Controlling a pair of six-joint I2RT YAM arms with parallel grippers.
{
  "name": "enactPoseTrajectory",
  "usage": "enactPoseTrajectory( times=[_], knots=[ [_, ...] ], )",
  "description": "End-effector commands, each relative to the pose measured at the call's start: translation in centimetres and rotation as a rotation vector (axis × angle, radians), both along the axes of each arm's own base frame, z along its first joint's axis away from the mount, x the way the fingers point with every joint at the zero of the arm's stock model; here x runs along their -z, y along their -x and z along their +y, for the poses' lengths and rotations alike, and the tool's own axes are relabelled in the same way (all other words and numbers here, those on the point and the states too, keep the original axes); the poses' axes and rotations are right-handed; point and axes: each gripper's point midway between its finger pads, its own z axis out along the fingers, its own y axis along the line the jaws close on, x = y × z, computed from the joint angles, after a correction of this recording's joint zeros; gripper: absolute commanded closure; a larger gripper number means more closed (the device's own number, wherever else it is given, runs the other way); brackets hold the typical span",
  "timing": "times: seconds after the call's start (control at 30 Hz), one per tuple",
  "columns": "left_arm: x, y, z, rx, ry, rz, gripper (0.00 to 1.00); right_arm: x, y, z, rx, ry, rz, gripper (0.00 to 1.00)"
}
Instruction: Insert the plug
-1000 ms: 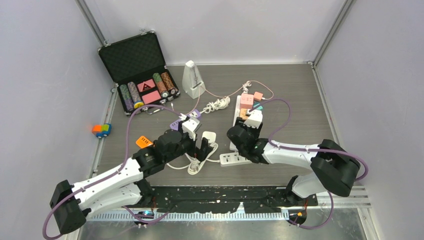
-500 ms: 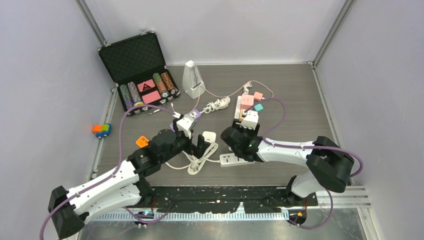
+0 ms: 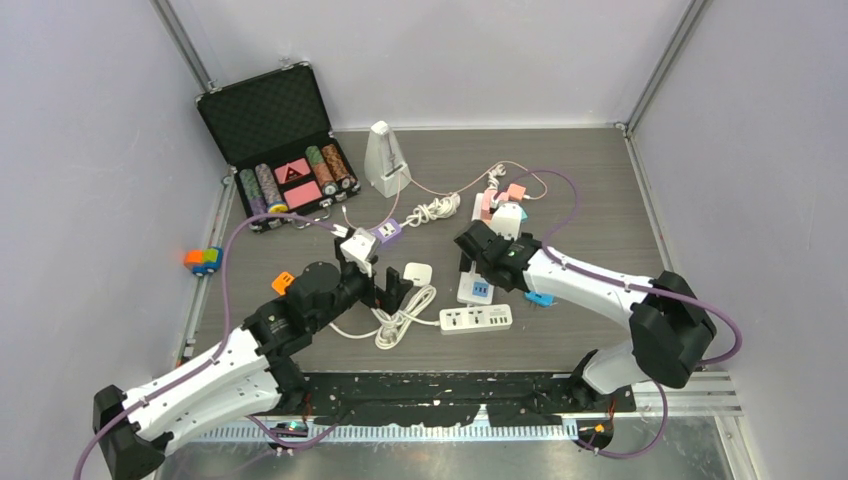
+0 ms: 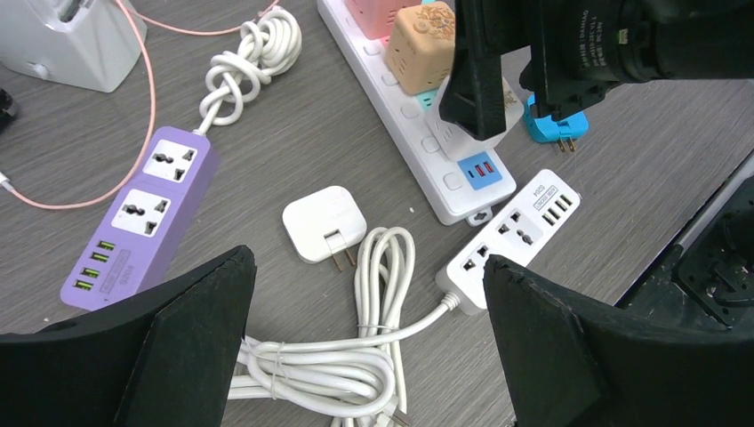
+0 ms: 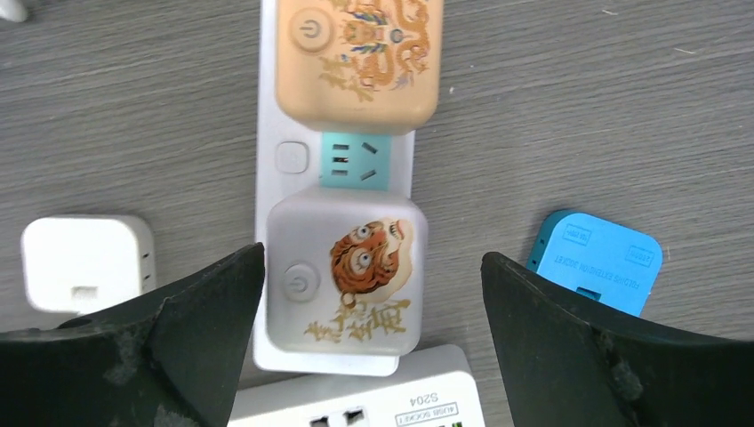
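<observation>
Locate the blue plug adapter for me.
In the top view, the blue plug adapter lies loose on the table, right of centre, just right of the long white power strip's near end.

a lab test cell: plain grey walls enclose the robot table.

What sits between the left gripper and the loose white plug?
Nothing visible. The white plug lies bare on the table, ahead of the open left gripper, beside the coiled white cable.
</observation>
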Motion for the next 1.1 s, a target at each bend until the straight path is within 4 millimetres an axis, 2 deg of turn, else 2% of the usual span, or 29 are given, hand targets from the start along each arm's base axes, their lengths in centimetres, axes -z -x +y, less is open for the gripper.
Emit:
enactPoseTrajectory(
  times=[0.0,0.13,0.3,0.43,0.5,0.63,0.67,0.8,0.97,1.07],
  knots=[
    [-1.2,-0.5,0.7,-0.038,0.019,-0.041,0.01,-2.7,0.6,1.3,-0.069,-0.059,0.046,0.04],
    [-1.0,-0.4,0.9,-0.036,0.02,-0.043,0.01,-2.2,0.8,1.6,-0.065,-0.061,0.097,0.01],
    [-0.7,-0.2,1.1,-0.035,0.016,-0.045,0.01,-0.7,0.9,1.5,-0.034,-0.024,0.167,0.12],
    [-0.5,0.0,1.3,-0.038,0.02,-0.047,0.01,0.9,1.1,1.3,-0.009,0.01,0.205,0.17],
    [-0.5,0.0,1.4,-0.04,0.02,-0.05,0.01,1.7,1.2,1.1,0.0,0.024,0.219,0.22],
    [-0.5,-0.1,1.7,-0.049,0.014,-0.058,0.01,3.4,1.5,0.9,0.006,0.038,0.24,0.4],
    [-0.5,-0.1,1.7,-0.05,0.012,-0.06,0.01,3.7,1.6,0.9,0.007,0.043,0.246,0.47],
    [-0.5,-0.2,1.8,-0.056,0.012,-0.064,0.01,6.7,2.4,0.5,0.012,0.063,0.298,0.63],
    [-0.6,-0.2,2.0,-0.063,0.014,-0.068,0.01,10.4,3.7,0.1,0.028,0.074,0.365,0.71],
    [-0.7,-0.3,2.0,-0.065,0.016,-0.071,0.01,11.7,4.3,-0.2,0.036,0.065,0.378,0.72]
  ],
)
